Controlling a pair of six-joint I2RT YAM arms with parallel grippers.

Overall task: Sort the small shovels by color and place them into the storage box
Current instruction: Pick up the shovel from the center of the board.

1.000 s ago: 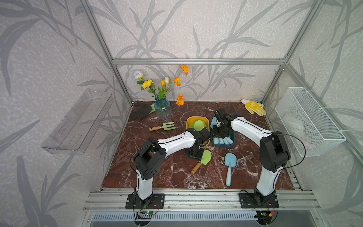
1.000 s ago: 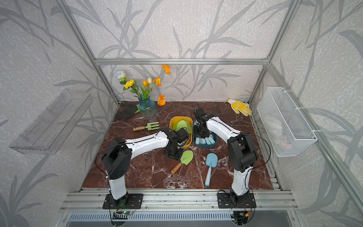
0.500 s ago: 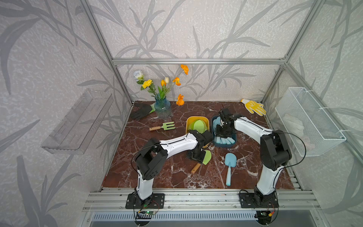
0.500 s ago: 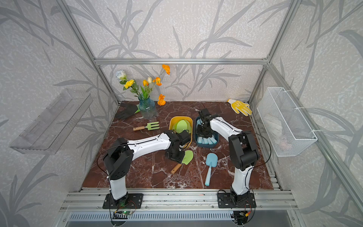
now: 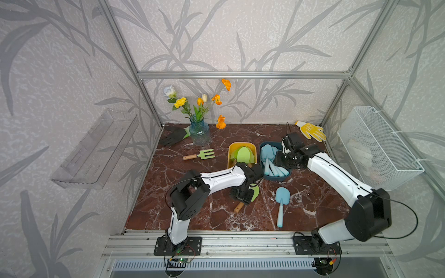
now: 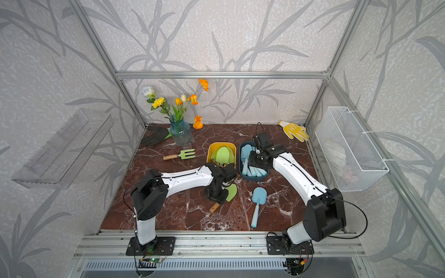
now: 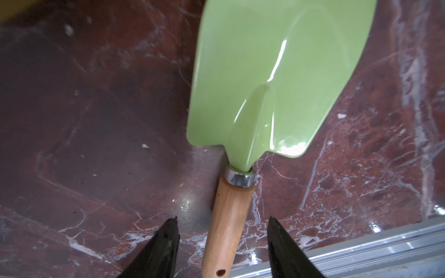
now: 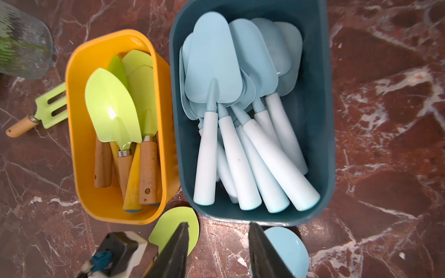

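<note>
Release: right end effector has lifted, spread and empty, over the dark teal plastic box of light blue shovels. The left end effector, spread, now straddles the lime-green wooden-handled shovel on the desk, likely the next pick.

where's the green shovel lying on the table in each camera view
Both top views: green shovel lies just in front of the yellow box, handle under the left gripper.
Left wrist: close up, wooden handle between the open fingers.
Right wrist: most of the blade and a bit of the handle, by the box's near end.
Shared landmark: the yellow box; not clearly seen from the left wrist.
</note>
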